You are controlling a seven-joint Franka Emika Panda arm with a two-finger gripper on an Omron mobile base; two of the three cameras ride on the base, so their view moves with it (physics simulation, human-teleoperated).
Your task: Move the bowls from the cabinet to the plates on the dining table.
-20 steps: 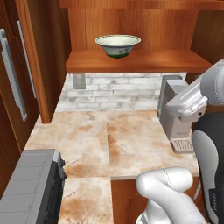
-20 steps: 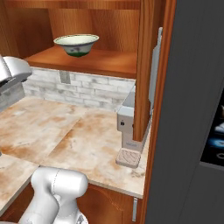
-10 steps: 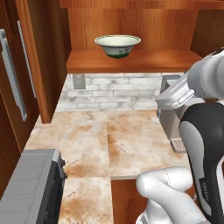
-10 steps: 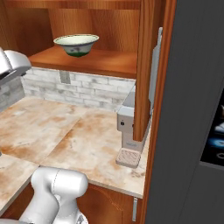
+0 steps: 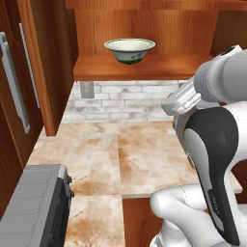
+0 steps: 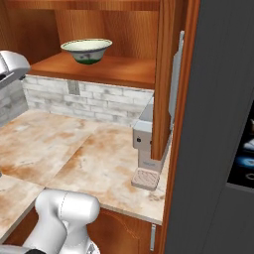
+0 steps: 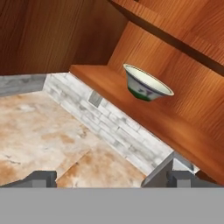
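Bowl (image 5: 130, 50) sits on the wooden shelf (image 5: 144, 67) inside the open cabinet (image 5: 159, 29), upper middle of the left base frame, upright and alone on the board. In the right base frame the same bowl (image 6: 86, 50) is at upper left, toward the left end of the shelf (image 6: 109, 68).

Look of it: wide, shallow, flaring from a narrow foot to a thin rim. Cream inside and at the lip; dark green band low on the outer wall, just above the foot. The hand view shows the bowl (image 7: 145, 83) tilted with the camera, right of centre; there may be small dark flecks near the rim, but the picture is too coarse to be sure.

Below the shelf: white brick wall (image 5: 125, 99) with a grey outlet plate (image 5: 87, 89), then the marbled beige-and-orange counter (image 5: 111, 154), seamed into slabs. Cabinet door (image 5: 14, 82) with long silver bar handle stands open at far left of the left base frame.

Claw (image 7: 109, 179): two dark tips at the bottom edge of the hand view, set wide apart, open, nothing between them. It is well short of the bowl, over the counter.
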